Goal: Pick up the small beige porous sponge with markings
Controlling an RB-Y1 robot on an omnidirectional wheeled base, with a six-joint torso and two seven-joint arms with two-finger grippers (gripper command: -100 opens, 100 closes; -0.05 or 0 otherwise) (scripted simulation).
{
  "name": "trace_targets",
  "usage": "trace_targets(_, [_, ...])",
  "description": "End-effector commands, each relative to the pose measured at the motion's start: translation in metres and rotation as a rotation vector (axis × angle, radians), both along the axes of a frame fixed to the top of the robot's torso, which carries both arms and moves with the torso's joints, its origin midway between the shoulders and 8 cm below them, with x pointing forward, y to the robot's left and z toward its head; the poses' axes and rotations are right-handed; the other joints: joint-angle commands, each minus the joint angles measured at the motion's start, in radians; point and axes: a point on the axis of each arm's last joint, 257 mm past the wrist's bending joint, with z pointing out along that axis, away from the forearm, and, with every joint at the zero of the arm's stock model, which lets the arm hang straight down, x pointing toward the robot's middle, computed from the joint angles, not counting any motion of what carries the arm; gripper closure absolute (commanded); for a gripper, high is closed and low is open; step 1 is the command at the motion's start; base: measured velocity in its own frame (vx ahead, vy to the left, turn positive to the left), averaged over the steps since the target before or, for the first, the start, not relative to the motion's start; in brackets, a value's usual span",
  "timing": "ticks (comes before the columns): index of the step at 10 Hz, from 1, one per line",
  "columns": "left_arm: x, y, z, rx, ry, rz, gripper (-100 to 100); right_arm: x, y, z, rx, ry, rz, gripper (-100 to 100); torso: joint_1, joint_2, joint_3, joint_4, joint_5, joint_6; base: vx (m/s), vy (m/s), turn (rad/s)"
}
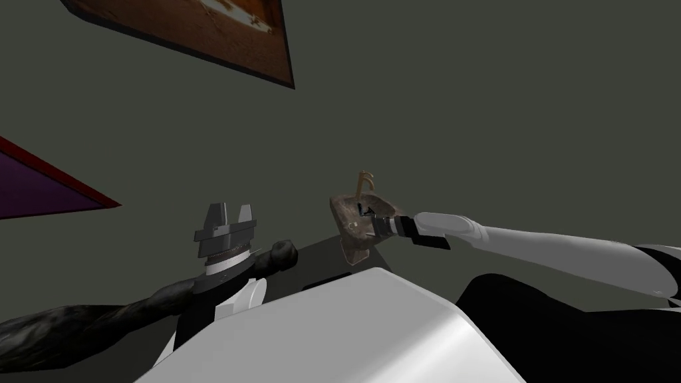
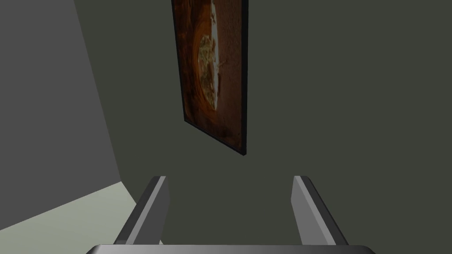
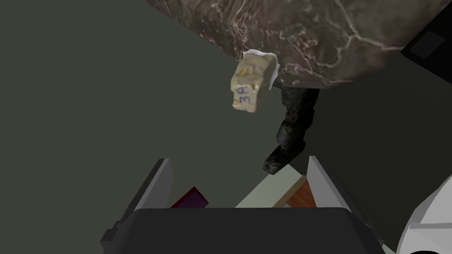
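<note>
Directly ahead of the right gripper (image 3: 238,159) sits the sponge (image 3: 250,86), clear of both fingertips and within the span between the two fingers. The jaws stand wide apart with nothing between them. The sponge is a small beige block with a rough, pitted surface and softened corners. Its long axis runs from the sink's edge out toward the jaws, slightly askew to the fingers' line. The broad face turned toward the gripper carries a dark scrawl reading "3A" and some faint yellow marks nearer the far end. That far end touches the underside-looking edge of the sink (image 3: 318,35), where a thin white patch (image 3: 274,66) shows behind it.

The sink is a brown, stone-like basin with pale veins running across it. In the head view a tan, curved tap (image 1: 364,181) rises from its back rim and the right forearm reaches over the bowl, so what lies inside the bowl cannot be told. Beyond the sponge, a dark lumpy bar (image 3: 291,128) with a coarse, charred-looking skin stands apart from the sink, in the background near the left arm.

The left gripper (image 1: 231,214) is held up beside the chest, well apart from the sink, its two flat grey fingers spread and holding nothing
</note>
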Motion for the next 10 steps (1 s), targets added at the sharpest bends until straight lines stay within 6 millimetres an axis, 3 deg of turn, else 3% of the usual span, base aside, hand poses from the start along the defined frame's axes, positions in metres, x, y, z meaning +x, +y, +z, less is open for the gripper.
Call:
trace_targets(1, [0.0,0.0,0.0,0.0,0.0,0.0,0,-0.001,-0.001,-0.005,-0.043,-0.004,0.027,-100,0.0,0.0,0.0,0.0,0.0,0.0,0.082,0.029,-0.012])
trace_targets(5, [0.0,0.0,0.0,0.0,0.0,0.0,0,-0.014,-0.015,-0.031,-0.221,-0.005,0.145,-100,0.001,0.0,0.0,0.0,0.0,0.0,0.1,0.046,-0.023])
trace_targets(10, [0.0,0.0,0.0,0.0,0.0,0.0,0,-0.023,-0.022,-0.044,-0.275,0.011,0.185,-100,0.0,0.004,0.003,0.001,0.0,0.0,0.053,0.035,-0.001])
